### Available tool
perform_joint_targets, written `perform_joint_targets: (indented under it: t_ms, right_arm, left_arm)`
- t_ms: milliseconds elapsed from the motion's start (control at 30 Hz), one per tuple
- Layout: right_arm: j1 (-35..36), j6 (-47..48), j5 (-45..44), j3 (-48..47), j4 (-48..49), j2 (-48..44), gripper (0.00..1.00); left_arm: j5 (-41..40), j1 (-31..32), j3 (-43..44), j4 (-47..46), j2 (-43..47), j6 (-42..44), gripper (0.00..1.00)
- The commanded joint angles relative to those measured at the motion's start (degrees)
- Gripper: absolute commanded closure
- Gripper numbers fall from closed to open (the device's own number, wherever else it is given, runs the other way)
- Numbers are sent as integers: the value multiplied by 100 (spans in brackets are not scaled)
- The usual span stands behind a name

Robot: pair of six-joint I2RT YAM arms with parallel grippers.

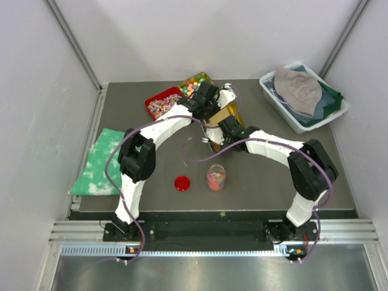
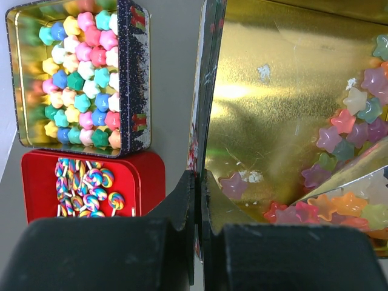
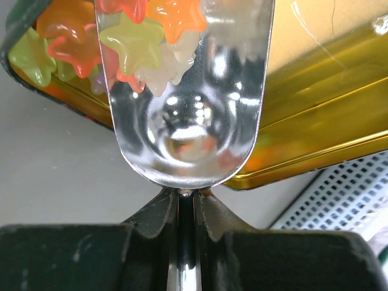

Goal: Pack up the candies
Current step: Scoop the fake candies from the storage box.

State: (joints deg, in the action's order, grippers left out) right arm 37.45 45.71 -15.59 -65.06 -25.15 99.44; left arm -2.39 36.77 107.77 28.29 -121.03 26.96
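**A:** Start left of the jar (image 1: pixel 216 177). The green cloth (image 1: pixel 100 162) is well off to its left and the red lid (image 1: pixel 182 183) lies just beside it. So the jar stands open, with some coloured pieces inside.

**B:** And your left gripper (image 2: pixel 197 182)?

**A:** It's behind the jar, fingers pinched together on the wall of the tilted tin (image 2: pixel 273 121), holding it up on edge. The candies (image 2: pixel 339 206), glossy little stars, lie gathered in its low corner. The red tray (image 2: pixel 151 176) of striped sweets and the second tin (image 2: pixel 138 73) of matte pastel stars sit behind the jar to the left. Leave those alone.

**B:** Right side?

**A:** Your right gripper (image 3: pixel 185 200) is clamped on the handle of the scoop (image 3: pixel 188 139). The bowl carries a few candies at the tilted tin's rim, so I'd call this mid-scoop. Next you need to lift level, swing forward to the jar and tip over its mouth without spilling.

**B:** Any writing?

**A:** None I can read; the tilted tin's outside shows only dark speckled print. The bin (image 1: pixel 270 86) sits far behind the jar, to the right.
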Motion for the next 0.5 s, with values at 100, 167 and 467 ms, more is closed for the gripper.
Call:
perform_joint_targets:
  t_ms: [100,167,467]
  right_arm:
    - [131,-765,558,-7,-465,-179,100]
    - [122,-827,540,46,-456,-354,100]
    - [-19,-1047,505,476,-192,-1014,100]
  left_arm:
    - [310,137,60,-887,502,-525,100]
    - [310,137,43,-887,493,-508,100]
    - [292,128,-168,-992,475,-516,100]
